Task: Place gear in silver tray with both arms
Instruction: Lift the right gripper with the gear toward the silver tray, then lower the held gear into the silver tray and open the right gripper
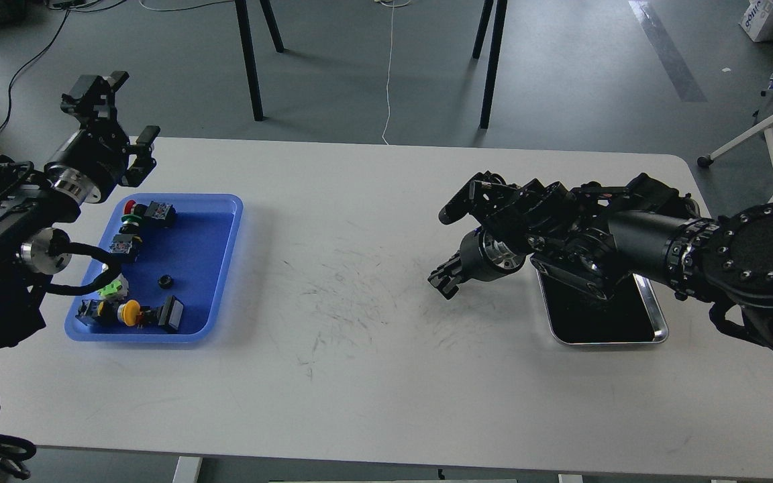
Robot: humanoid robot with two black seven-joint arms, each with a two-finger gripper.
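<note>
1. The silver tray (pixel 655 332) lay on the white table (pixel 373 376) at its right side, its dark inside partly hidden under the right arm (pixel 648 235).
2. The right gripper (pixel 445 280) hung just left of the silver tray, above bare tabletop; its fingers were closed together.
3. The left gripper (pixel 118 107) was raised far to the left of the silver tray, its two fingers spread wide with nothing between them.
4. The blue tray (pixel 225 268) sat well left of the silver tray, holding assorted small parts, among them a small black round piece (pixel 166 280) lying alone near its middle.
</note>
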